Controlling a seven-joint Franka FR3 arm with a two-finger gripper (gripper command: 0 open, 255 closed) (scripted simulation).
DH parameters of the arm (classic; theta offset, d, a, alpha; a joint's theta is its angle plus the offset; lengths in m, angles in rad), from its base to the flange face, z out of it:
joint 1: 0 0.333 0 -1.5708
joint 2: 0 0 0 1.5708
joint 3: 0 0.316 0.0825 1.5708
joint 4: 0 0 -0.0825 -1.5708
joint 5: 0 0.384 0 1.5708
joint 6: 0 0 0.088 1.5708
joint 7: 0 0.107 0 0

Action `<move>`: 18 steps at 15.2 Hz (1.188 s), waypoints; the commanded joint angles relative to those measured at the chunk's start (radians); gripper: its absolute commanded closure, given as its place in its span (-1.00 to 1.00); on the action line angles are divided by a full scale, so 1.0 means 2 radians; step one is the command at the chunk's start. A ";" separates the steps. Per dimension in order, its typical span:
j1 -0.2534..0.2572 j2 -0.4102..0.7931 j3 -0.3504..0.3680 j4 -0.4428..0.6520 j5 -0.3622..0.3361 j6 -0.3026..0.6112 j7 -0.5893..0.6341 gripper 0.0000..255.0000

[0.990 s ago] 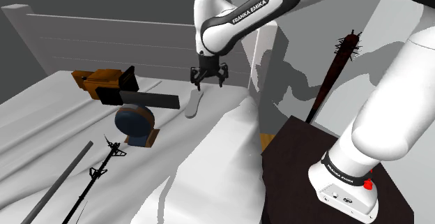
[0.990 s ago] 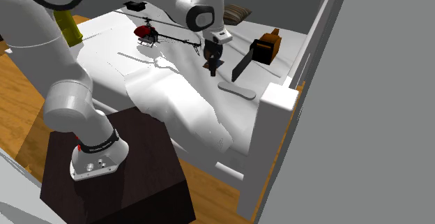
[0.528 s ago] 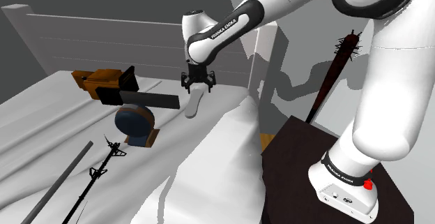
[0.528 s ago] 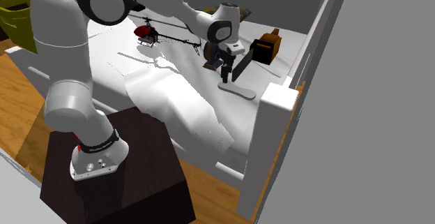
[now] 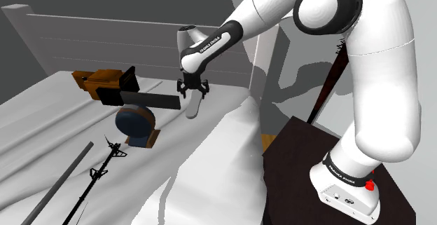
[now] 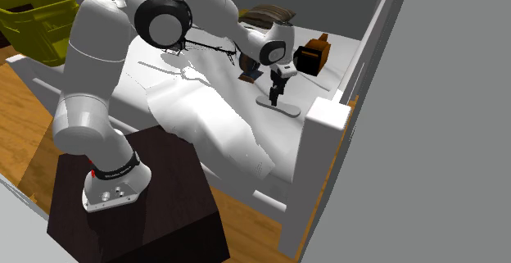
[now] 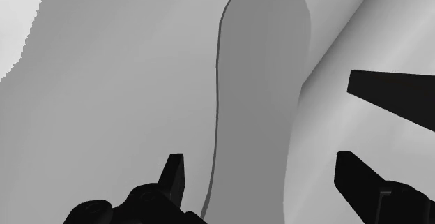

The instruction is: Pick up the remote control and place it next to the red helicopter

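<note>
- You are viewing the gripper [image 7: 263, 165] holding its fingers spread, gripping nothing.
- The grey remote control [image 7: 261, 69] is lying between them on the bed [image 5: 223, 157].

We're in a bedroom: a wide bed [image 6: 205, 110] under rumpled white sheets, with soft grey shadows lying across the folds. In the shoulder view a tall white slatted board [image 5: 98, 38] closes its far end, and there's a chunky white corner post [image 6: 323, 138] too. A plain grey wall [image 6: 458, 97] stands right behind. Warm wooden floor [image 6: 20, 138] runs alongside the bed. An olive-green bin [image 6: 33, 20] stands at the second exterior view's upper left, and a brown striped pillow [image 6: 282, 12] lies on the bed's far side.
</note>
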 commanded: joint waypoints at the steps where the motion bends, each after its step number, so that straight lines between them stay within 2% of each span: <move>1: 0.001 0.010 -0.002 0.000 -0.002 0.010 0.002 -1.00; 5: 0.002 0.026 -0.005 0.000 -0.006 0.027 0.004 -1.00; 12: 0.002 0.026 -0.005 0.000 -0.006 0.027 0.004 -1.00; 13: 0.002 0.026 -0.005 0.000 -0.006 0.027 0.004 1.00; 18: 0.002 0.027 -0.005 0.000 -0.006 0.027 0.004 1.00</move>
